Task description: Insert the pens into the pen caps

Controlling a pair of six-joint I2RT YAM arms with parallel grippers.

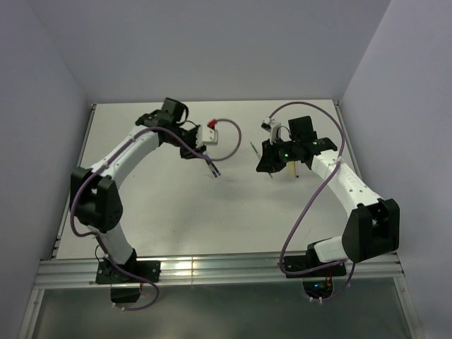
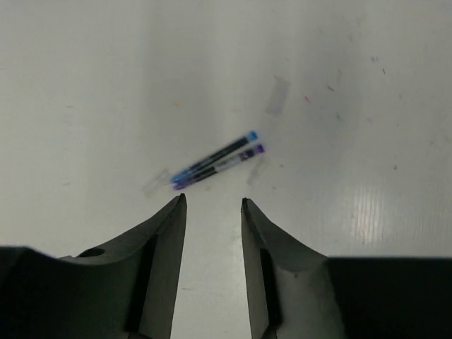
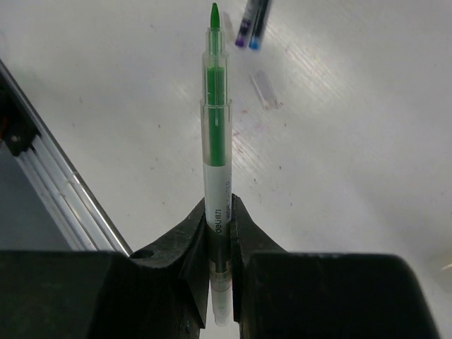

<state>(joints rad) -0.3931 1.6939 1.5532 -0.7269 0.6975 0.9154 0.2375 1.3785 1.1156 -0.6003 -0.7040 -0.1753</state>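
Two thin dark pens, one blue-tipped and one purple-tipped, lie side by side on the white table, just beyond my left gripper, which is open and empty above them. They show in the top view and at the top edge of the right wrist view. My right gripper is shut on the pale barrel of a green-tipped pen, tip pointing away from the fingers, above the table. Pale translucent caps lie by the dark pens; one shows in the right wrist view. No yellow cap is in view.
Left gripper and right gripper hover mid-table, about a hand apart. A thin short stick shows between them. Purple cables loop over both arms. A metal rail marks the table edge. White walls enclose three sides.
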